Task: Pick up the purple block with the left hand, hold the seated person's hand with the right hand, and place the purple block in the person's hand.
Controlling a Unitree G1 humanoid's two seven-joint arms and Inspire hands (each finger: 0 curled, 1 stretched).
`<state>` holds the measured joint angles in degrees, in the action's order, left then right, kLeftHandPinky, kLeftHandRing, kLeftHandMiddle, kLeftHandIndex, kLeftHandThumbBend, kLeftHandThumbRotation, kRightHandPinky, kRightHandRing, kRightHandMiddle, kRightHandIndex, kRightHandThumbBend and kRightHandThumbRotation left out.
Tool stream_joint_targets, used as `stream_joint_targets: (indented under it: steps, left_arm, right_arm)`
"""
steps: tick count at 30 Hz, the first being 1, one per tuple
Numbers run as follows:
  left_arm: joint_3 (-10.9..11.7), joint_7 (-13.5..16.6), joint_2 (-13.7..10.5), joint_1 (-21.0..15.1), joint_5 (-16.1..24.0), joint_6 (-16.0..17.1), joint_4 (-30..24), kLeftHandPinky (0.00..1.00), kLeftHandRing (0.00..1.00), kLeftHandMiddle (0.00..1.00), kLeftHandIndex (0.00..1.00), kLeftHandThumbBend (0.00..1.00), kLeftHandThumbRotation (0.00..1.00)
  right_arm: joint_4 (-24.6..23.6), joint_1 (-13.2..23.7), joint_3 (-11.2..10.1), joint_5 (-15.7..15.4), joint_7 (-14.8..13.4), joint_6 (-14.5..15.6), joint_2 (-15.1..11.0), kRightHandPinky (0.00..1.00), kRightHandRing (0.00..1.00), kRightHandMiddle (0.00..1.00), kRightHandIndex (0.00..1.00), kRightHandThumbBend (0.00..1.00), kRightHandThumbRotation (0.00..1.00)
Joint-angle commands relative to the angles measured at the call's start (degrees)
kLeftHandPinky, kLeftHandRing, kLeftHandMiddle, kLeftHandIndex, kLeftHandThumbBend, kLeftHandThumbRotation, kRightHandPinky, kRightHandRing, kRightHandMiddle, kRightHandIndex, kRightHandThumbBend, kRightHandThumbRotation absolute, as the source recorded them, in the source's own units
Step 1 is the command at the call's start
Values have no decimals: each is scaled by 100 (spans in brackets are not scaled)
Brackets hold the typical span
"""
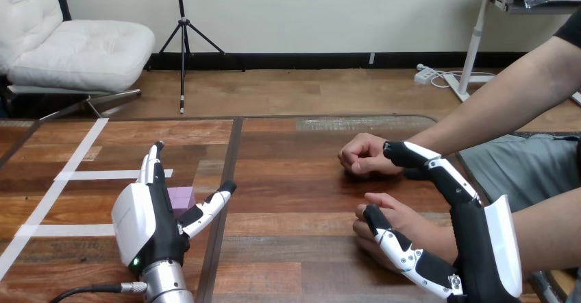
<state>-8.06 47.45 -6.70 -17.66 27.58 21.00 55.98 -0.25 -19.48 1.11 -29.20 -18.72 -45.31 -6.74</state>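
The left hand (140, 221) rests low over the counter (294, 179) with its white-shelled back turned up. It is released: its fingers (152, 166) reach straight ahead and its thumb (209, 207) sticks out to the side. The purple block (182, 197) sits on the counter in the gap between those fingers and that thumb, just ahead of the palm. The hand hides the block's near edge, and it is not possible to tell whether any finger touches it. White tape strips (75, 174) run across the counter on the outer side of this hand.

The right hand (473, 248) stands on edge, well apart from the left one, palm facing inward. It too is unclenched, with its fingers bent part-way inward. The person's nearer hand (387, 214) lies loosely curled on the counter well below this hand. The thumb (397, 245) is held well above it, not touching. The fingers (438, 169) pass well above it without curling round it. Their tips overlap in view the person's farther hand (364, 155), a closed fist resting on the counter. It is not clear whether the tips touch that fist.
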Motion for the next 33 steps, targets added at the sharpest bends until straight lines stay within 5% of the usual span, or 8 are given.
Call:
stream_joint_targets:
  steps: [1, 33]
  left_arm:
    - [-24, 109, -125, -419, 53, -4, -26, 79, 88, 92, 91, 90, 48]
    - [-209, 568, -330, -556, 403, -648, 174, 79, 87, 90, 91, 87, 51]
  right_arm:
    - [-348, 162, -37, 61, 29, 0, -27, 69, 75, 75, 75, 46, 22]
    - [-369, 137, -37, 64, 95, 37, -14, 70, 75, 75, 75, 47, 25]
